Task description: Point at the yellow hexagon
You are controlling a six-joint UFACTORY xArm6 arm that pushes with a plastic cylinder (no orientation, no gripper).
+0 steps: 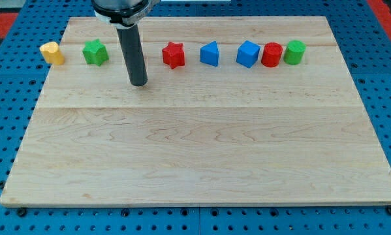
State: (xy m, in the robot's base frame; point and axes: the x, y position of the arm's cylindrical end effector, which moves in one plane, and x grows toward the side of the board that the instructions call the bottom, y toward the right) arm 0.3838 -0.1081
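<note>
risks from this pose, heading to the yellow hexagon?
1. The green star sits between my tip and the yellow hexagon; a straight sweep toward the view's left could knock it.
2. The hexagon lies at the board's left edge; overshoot could push it off.

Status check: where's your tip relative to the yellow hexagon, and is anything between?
My tip on the board, below the block row. Yellow hexagon at far left end, apart from tip. Green star sits between, slightly above the direct line.
</note>
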